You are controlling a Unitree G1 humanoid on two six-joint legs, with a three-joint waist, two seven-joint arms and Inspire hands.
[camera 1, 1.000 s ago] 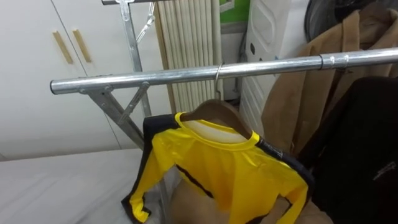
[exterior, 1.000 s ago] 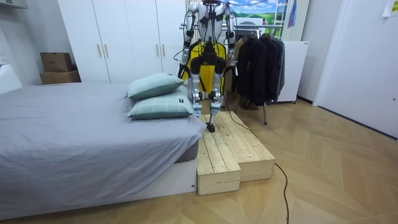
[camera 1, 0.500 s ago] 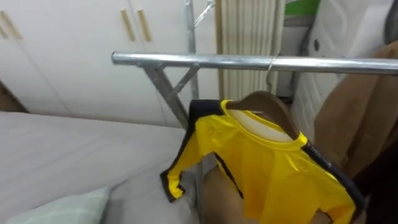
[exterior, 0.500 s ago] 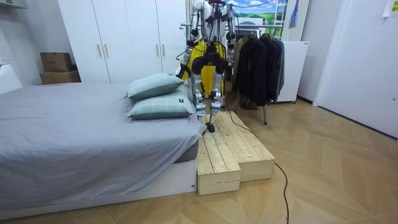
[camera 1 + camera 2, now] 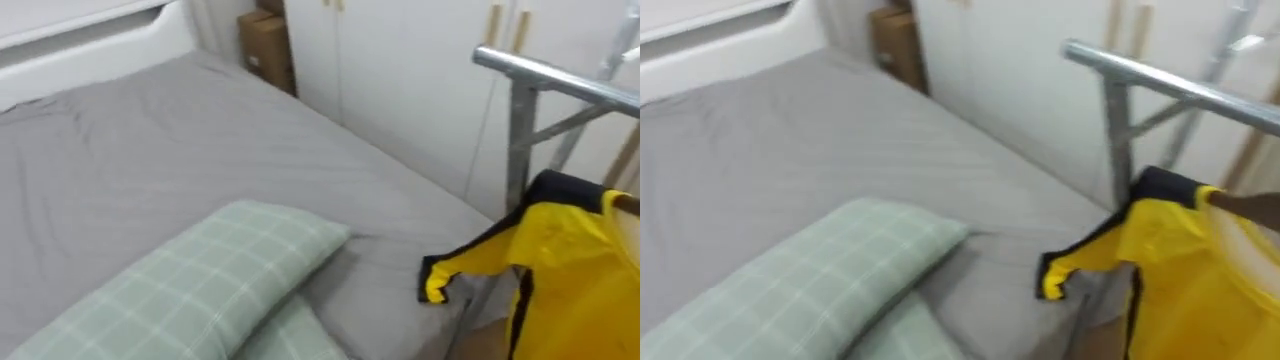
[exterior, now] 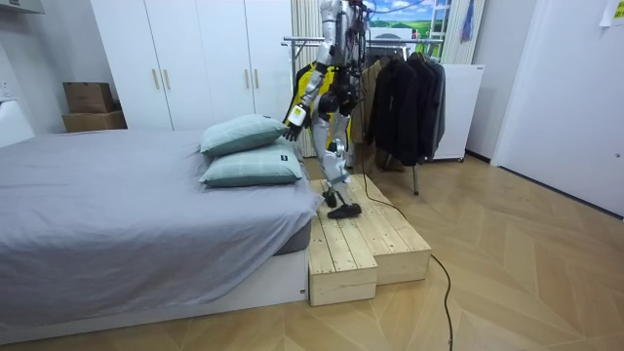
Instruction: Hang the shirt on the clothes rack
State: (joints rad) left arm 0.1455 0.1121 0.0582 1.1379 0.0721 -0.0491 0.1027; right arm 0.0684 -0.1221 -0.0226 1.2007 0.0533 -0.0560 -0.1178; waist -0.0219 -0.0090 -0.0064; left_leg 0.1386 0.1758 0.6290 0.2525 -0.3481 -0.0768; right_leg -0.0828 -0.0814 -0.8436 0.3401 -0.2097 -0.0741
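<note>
Yellow shirt [image 5: 575,280] hanging under metal rail [image 5: 560,76], sleeve [image 5: 470,263] drooping beside grey bed [image 5: 150,150]

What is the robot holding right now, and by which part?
Nothing, with either hand. The yellow shirt hangs at the rail, and the left hand, out over the pillows, is open and empty.

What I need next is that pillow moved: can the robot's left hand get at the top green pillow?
Probably yes. In the room view the left hand hangs right by the top green pillow, with nothing between them, and the robot stands on the wooden platform against the bed.
</note>
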